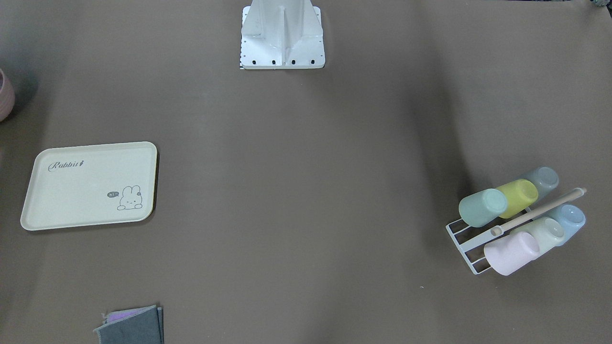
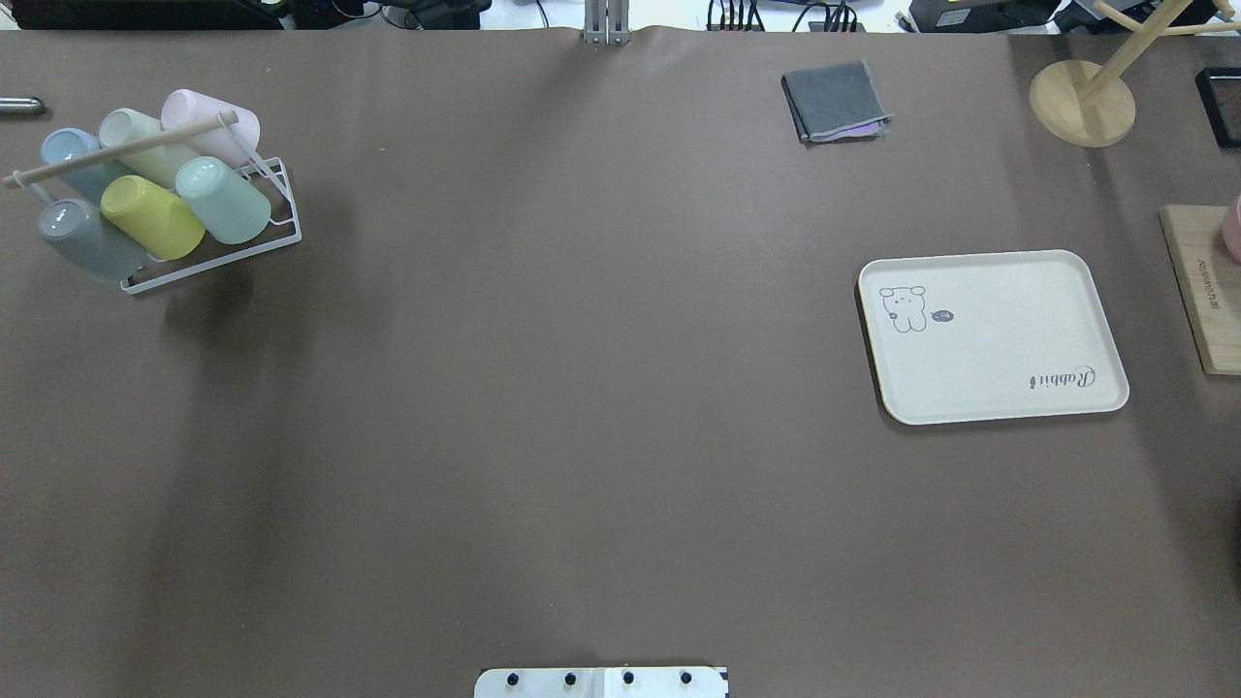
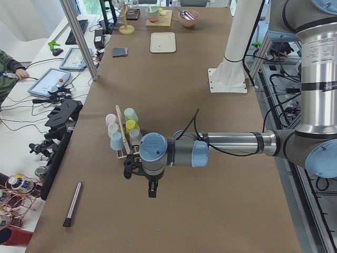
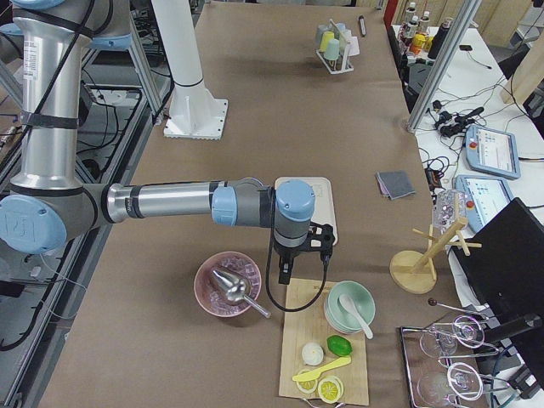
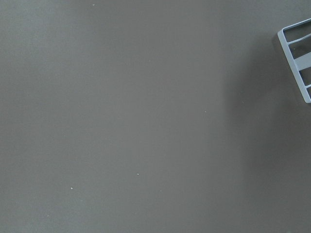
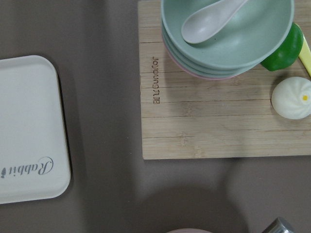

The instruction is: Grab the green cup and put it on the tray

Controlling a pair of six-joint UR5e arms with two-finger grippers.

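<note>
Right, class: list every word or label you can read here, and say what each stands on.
"Rabbit": cream rectangular tray with rounded corners.
"hi": speech bubble beside the tray's bunny drawing.
Engraved brand on the bamboo cutting board: letters too unclear to read.

Green cup [image 2: 225, 199]: end cup of the near row on wire rack [image 5: 303, 58], tilted; open above and on the side toward the table's middle.
Obstacles at the cup: yellow cup [image 2: 153, 216] touching its other side; wooden rod [image 2: 126, 147] along the rack's middle; second row of cups beyond the rod.
Between rack and tray [image 2: 989, 334]: broad bare brown tabletop.
Around the tray: wooden board [image 2: 1202, 291] just beside; folded cloth [image 2: 834, 100] and wooden stand [image 2: 1081, 102] toward the far edge, apart.
</note>
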